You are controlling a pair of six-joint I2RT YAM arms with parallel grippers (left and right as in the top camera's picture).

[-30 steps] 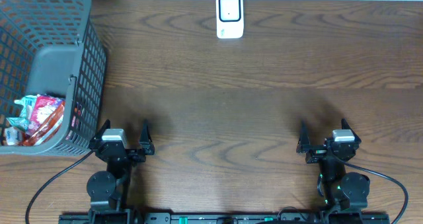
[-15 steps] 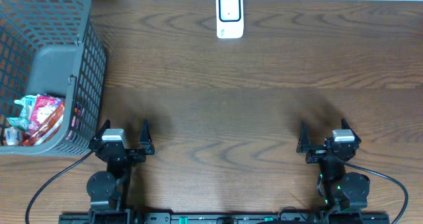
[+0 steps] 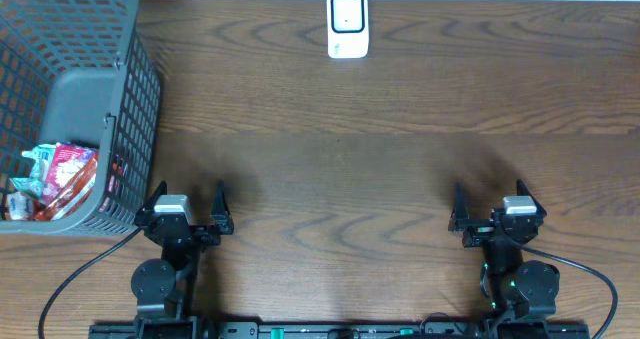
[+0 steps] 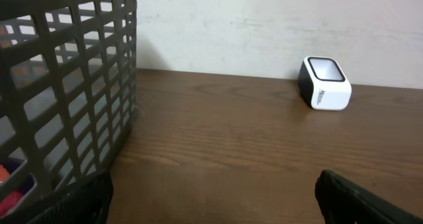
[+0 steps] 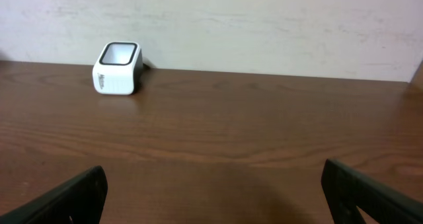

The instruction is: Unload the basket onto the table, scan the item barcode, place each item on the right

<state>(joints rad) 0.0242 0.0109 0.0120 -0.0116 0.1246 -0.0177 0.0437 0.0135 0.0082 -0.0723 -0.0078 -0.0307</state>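
Overhead: packets (image 3: 58,177), perhaps snacks, in basket (image 3: 130,89) at left edge; scanner (image 3: 348,24) top centre of desk (image 3: 400,159); left tool (image 3: 190,195) and right tool (image 3: 490,197) spread wide, empty. Left wrist: basket mesh close at left, scanner upper right. Right wrist: scanner upper left.

The black two-finger left hand (image 3: 190,197) sits low at seven o'clock in the overhead view, the matching right hand (image 3: 489,197) at five o'clock. Both point toward twelve o'clock, fingers spread wide, holding nothing.
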